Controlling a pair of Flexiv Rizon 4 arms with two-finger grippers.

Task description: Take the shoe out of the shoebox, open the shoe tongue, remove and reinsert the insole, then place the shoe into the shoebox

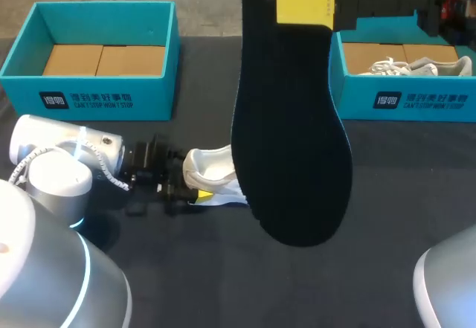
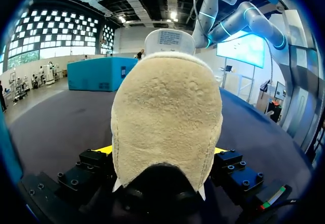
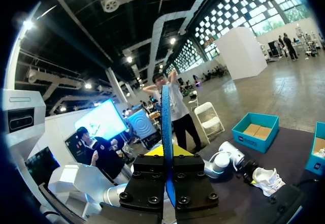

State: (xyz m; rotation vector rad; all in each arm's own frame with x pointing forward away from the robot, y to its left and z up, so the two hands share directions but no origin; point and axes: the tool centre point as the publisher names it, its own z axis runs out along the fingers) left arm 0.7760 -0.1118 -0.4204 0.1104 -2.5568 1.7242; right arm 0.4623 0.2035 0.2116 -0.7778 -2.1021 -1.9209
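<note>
Cloth on your tabletop point(image 1: 186, 283) is dark and plain. Two teal boxes sit along its far edge. The left box point(image 1: 97, 99) shows a brown cardboard floor, and the right box point(image 1: 405, 103) has a spare shoe point(image 1: 416, 66) in it. Your left arm point(image 1: 67, 157) lies low over the cloth, and the left jaws are closed on the heel of the shoe point(image 1: 212, 164), near the tabletop's middle. Your right arm point(image 1: 387, 1) is raised. The right jaws are clamped on one end of the black insole point(image 1: 294, 157), which hangs well above the cloth, free end down.
</note>
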